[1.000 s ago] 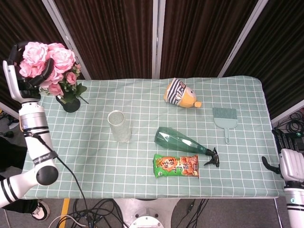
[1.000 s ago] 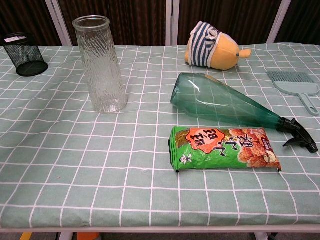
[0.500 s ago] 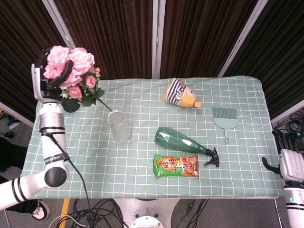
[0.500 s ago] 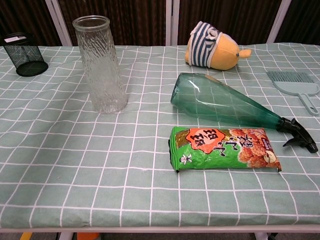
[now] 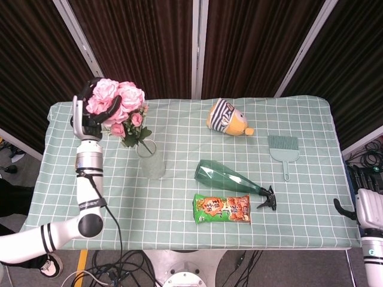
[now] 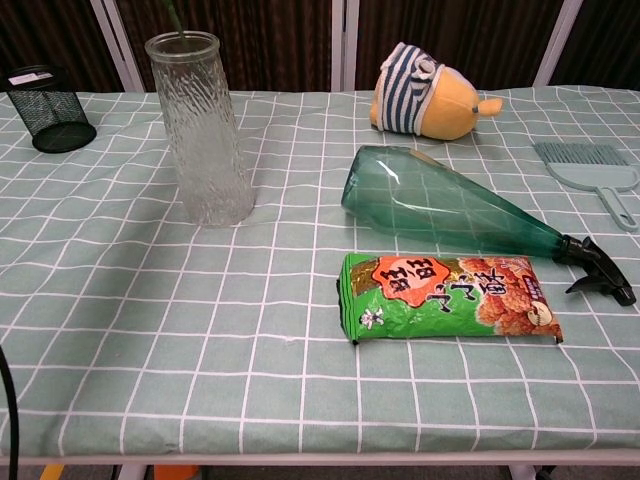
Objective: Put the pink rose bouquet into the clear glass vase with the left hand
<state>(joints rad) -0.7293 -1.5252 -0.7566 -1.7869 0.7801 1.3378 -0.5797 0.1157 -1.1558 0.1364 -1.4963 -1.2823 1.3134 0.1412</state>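
left hand [image 5: 91, 116], upper left of the head view, grasps the bouquet [image 5: 119, 107], fingers wrapped around the pink blooms. the blooms sit up and left of the vase [image 5: 150, 160]; the stems slant down toward its rim, and a thin green stem shows at the vase mouth at the top left of the chest view. whether the stems are inside the glass cannot be told. vase stands upright on the checked table [image 5: 179, 209], left of centre. right hand [image 5: 368, 206] sits at the lower right edge, off the table; only part shows, so its state cannot be told.
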